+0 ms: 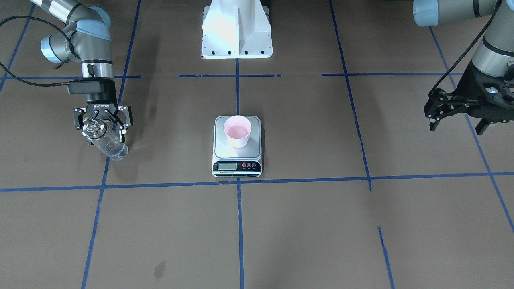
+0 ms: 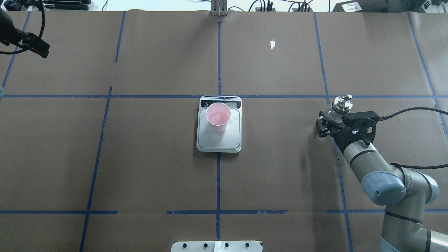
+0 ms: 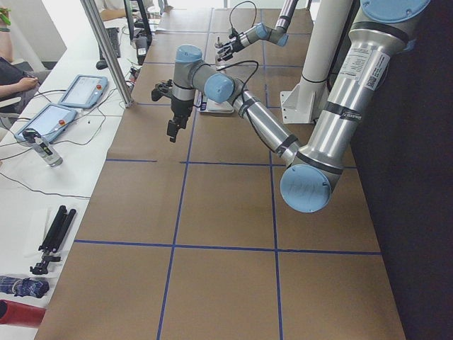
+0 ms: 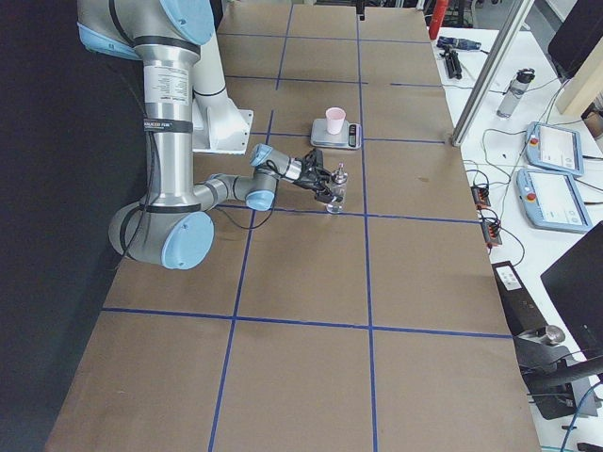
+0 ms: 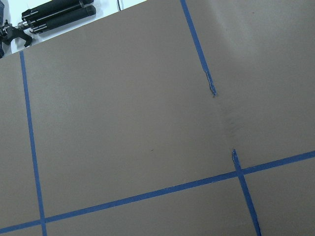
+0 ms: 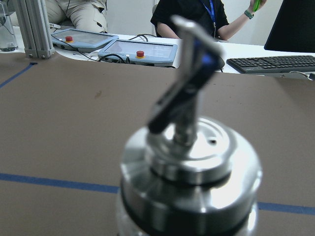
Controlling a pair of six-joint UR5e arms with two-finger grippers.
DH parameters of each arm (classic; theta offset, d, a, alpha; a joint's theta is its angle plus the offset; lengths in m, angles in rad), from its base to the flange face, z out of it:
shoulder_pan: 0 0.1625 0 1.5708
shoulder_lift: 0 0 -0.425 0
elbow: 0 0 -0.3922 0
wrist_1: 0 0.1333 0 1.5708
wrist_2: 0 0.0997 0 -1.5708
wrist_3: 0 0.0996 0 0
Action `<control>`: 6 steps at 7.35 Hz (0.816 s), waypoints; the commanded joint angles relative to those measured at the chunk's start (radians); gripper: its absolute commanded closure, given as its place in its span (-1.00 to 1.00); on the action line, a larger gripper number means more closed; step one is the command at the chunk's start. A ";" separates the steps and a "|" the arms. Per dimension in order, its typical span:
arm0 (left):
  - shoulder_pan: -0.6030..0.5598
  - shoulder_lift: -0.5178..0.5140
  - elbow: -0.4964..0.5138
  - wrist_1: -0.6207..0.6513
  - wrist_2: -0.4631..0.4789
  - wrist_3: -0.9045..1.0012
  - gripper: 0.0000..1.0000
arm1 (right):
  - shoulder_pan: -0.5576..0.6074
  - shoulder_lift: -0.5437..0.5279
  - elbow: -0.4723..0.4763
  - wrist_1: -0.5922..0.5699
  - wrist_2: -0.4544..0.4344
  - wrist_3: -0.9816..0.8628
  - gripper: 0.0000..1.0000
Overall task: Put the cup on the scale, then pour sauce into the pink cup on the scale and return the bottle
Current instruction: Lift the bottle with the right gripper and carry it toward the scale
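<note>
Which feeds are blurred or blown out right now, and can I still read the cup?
Right wrist view: the bottle, cap and spout, fills the frame, soft and out of focus; the background is sharper. Front-facing view: the white base mount is overexposed, but the cup on the scale is crisp. Left wrist view: sharp, mostly table paper.

My bench [image 2: 157, 168], brown paper gridded with blue tape [image 2: 157, 96], carries the scale [image 2: 219, 142] mid-surface and a white mount plate [image 1: 237, 44].
</note>
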 commanded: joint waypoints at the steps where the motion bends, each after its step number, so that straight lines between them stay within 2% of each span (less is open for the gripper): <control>1: -0.028 -0.001 0.000 0.001 -0.001 0.028 -1.00 | 0.030 0.017 0.044 -0.002 0.043 -0.020 1.00; 2: -0.037 -0.001 0.000 0.003 -0.001 0.039 -1.00 | 0.035 0.018 0.075 -0.009 0.040 -0.053 1.00; 4: -0.039 -0.001 0.002 0.003 -0.001 0.041 -1.00 | 0.033 0.018 0.103 -0.022 0.016 -0.234 1.00; 6: -0.039 -0.001 0.002 0.003 -0.001 0.039 -1.00 | 0.036 0.076 0.159 -0.167 -0.007 -0.313 1.00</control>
